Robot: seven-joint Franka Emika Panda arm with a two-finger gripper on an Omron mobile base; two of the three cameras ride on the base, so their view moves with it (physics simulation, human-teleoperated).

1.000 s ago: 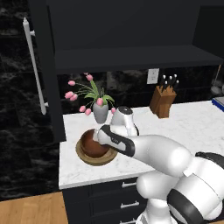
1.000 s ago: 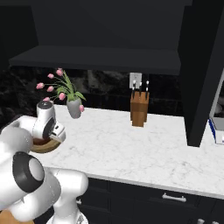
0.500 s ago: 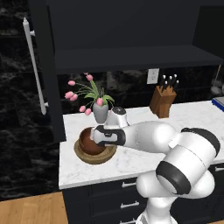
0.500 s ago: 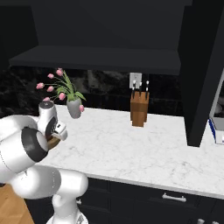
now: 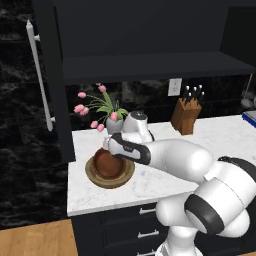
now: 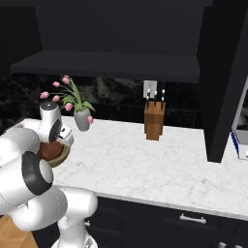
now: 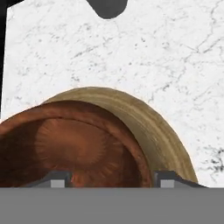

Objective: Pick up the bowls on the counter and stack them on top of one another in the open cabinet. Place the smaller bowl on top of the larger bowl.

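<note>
step: picking stacked bowls off counter (image 5: 150,185) | smaller bowl (image 7: 74,148) nested in larger bowl (image 7: 164,135), left counter end, by vase (image 5: 114,125) | fingers (image 7: 168,179) apart, straddling dark rim, grip not confirmed | next: clamp rim, lift both, carry to open cabinet (image 5: 150,67) shelf

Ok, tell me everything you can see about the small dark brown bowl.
The smaller bowl is round, glossy, dark reddish-brown and looks wooden, with a paler turned patch on its inner floor. It sits upright, nested inside the larger bowl, whose tan rim rings it, on the counter near the left end, in front of the flower vase. The end effector hangs just above its rim.
</note>
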